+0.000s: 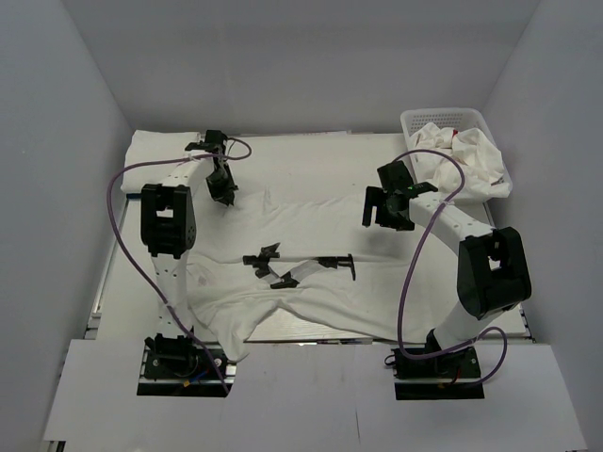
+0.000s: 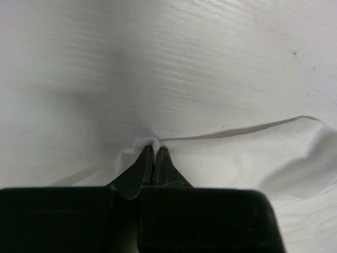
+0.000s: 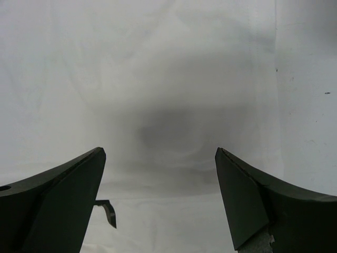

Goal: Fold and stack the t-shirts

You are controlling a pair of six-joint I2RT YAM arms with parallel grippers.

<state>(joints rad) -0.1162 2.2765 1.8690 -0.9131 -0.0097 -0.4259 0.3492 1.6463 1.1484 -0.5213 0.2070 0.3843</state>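
Cloth of the white t-shirt [image 2: 237, 158] is pinched at the tips of the left pincer [image 2: 154, 151] (the caught fold mostly hidden between them); the right pincer [image 3: 160, 153] hangs spread wide above it, shirt edges indistinct below.

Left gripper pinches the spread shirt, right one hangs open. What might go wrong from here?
1. The left gripper holds only a thin fold of the white t-shirt near an edge; the fold may slip out on lifting.
2. The right gripper is open above the cloth and holds nothing, so a one-sided pull could drag or bunch the shirt instead of folding it.
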